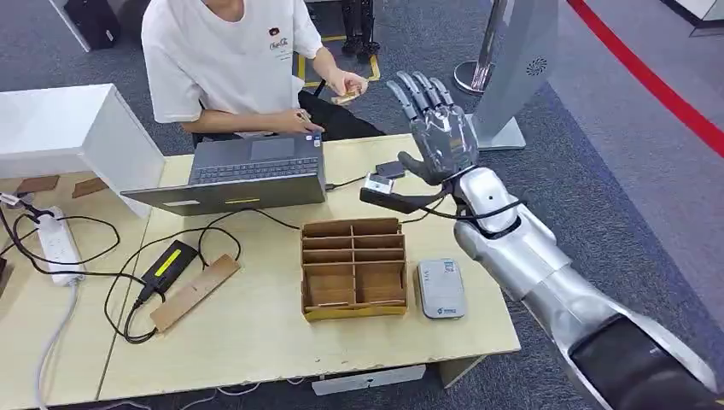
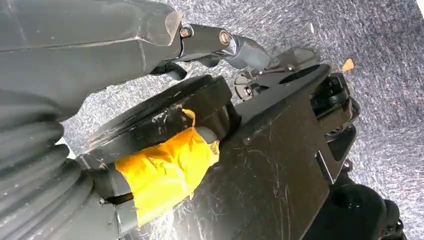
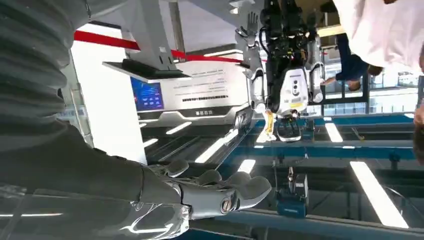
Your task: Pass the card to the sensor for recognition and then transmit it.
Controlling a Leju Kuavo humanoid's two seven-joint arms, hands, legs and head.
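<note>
A small tan card [image 1: 345,99], flat and thin, sits in the person's hand [image 1: 344,84] beyond the surface [image 1: 256,333]. The right hand [image 1: 435,128] is raised, fingers spread, empty. The left hand's [image 2: 215,42] state is unclear.

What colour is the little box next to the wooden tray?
The card sensor is light grey with a blue mark, clearest in the head view.

A pale wooden table [image 1: 256,333] stands on grey carpet [image 1: 632,171] with a red barrier belt strung above it.
</note>
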